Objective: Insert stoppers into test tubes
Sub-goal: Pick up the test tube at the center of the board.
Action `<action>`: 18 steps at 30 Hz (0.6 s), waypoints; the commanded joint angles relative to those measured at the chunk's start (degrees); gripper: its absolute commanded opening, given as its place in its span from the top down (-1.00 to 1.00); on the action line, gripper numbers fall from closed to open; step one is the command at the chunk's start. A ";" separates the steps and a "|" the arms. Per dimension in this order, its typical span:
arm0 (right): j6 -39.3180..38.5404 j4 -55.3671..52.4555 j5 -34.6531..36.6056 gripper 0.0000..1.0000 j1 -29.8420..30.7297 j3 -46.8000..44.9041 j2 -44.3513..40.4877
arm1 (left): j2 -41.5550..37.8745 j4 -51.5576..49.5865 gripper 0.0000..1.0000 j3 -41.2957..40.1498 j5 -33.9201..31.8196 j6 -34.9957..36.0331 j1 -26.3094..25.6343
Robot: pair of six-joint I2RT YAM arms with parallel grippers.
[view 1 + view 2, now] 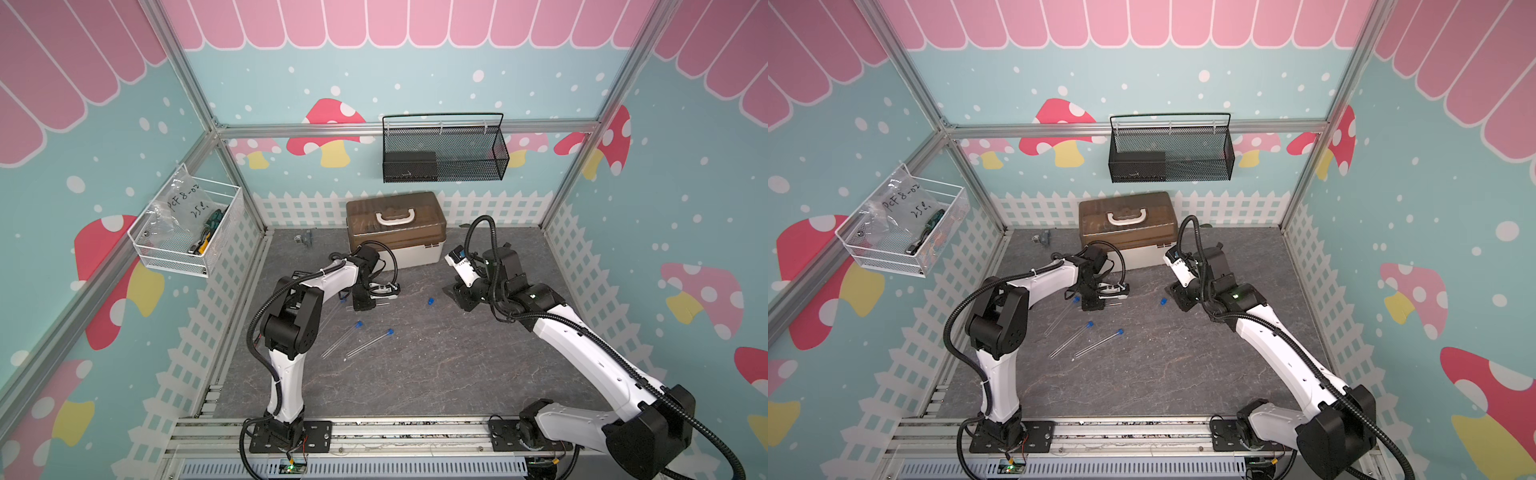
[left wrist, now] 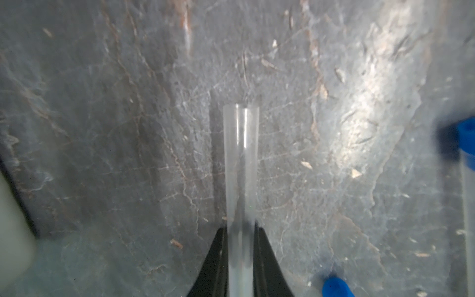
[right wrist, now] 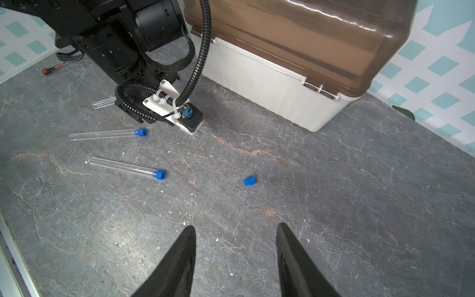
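In the left wrist view my left gripper is shut on a clear test tube whose open end has no stopper in it. In both top views it is low over the grey table, left of centre. Two test tubes lie nearer the front, each with a blue stopper in its mouth. A third stoppered tube lies beside the left arm. One loose stopper lies on its side between the arms. My right gripper hovers open and empty, short of it.
A brown-lidded white toolbox stands at the back centre, close behind my left gripper. A black mesh basket hangs on the back wall and a white wire basket on the left wall. A small metal part lies at the back left.
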 commanded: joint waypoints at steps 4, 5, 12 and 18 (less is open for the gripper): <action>9.30 1.75 0.50 0.04 -0.09 -2.21 -0.67 | -10.27 3.45 0.69 -0.88 6.16 -1.52 -0.15; 12.42 2.63 0.80 0.04 -0.09 -3.20 -0.91 | -12.09 4.57 0.70 -1.77 7.32 -2.34 -0.15; 30.80 12.90 -9.83 0.01 -0.02 -10.20 -0.49 | -25.57 15.79 0.71 -13.28 16.32 -7.88 -0.68; 39.28 19.72 -19.97 -0.10 1.52 -9.53 2.13 | -34.50 28.68 0.72 -25.57 15.59 -11.73 -6.95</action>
